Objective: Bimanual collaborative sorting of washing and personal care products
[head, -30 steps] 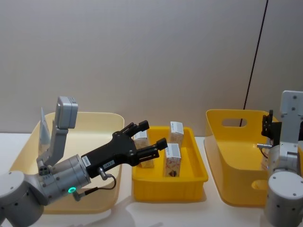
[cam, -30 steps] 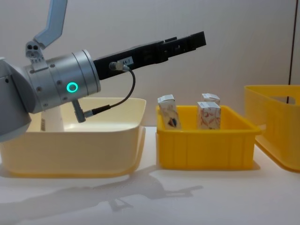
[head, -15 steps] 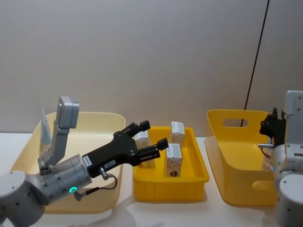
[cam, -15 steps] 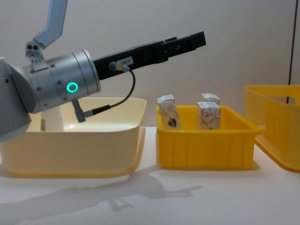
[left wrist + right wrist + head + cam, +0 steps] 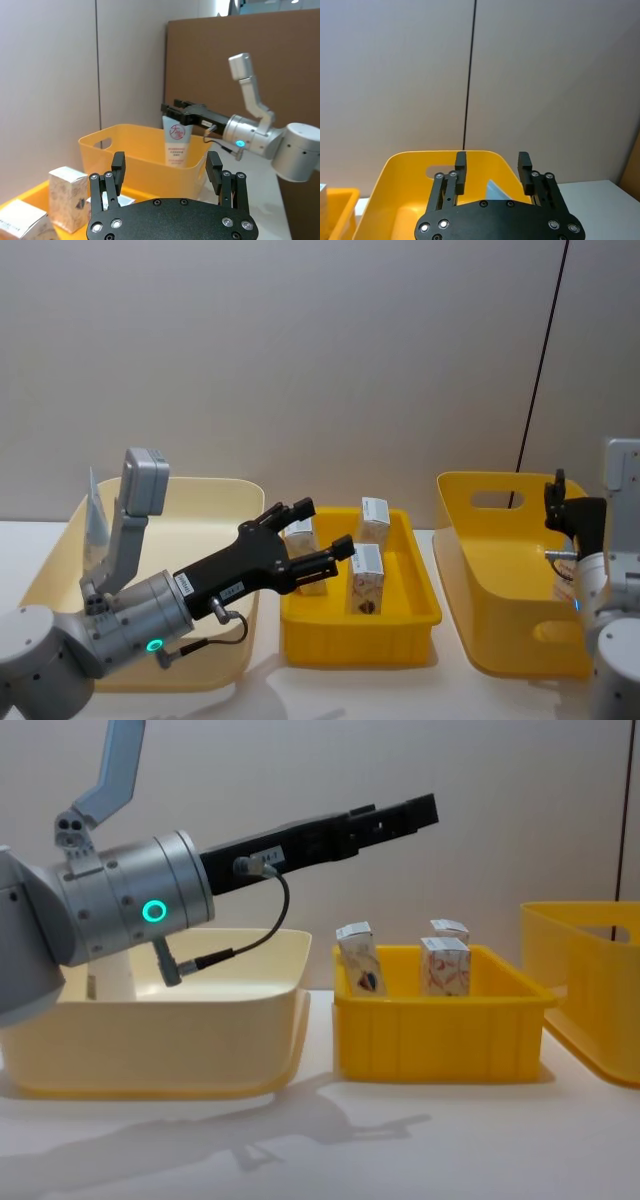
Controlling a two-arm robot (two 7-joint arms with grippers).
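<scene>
Left claw (image 5: pixel 322 528), fingers apart, hangs over the cartons (image 5: pixel 366 577) standing in the middle bin (image 5: pixel 400 625); I would centre one carton, descend vertically, and close without tipping neighbours. Right claw (image 5: pixel 492 164), also apart, hovers over the right bin (image 5: pixel 395 200).

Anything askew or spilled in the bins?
Nothing spilled. The left carton in the middle tray leans slightly; the other two cartons stand upright. Left hand hovers open above it; right hand by the right bin.

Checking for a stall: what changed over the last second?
The right gripper, open, shifted slightly left over the large yellow bin. Nothing was grasped or released. The left gripper stayed open above the tray; the cartons did not move.
</scene>
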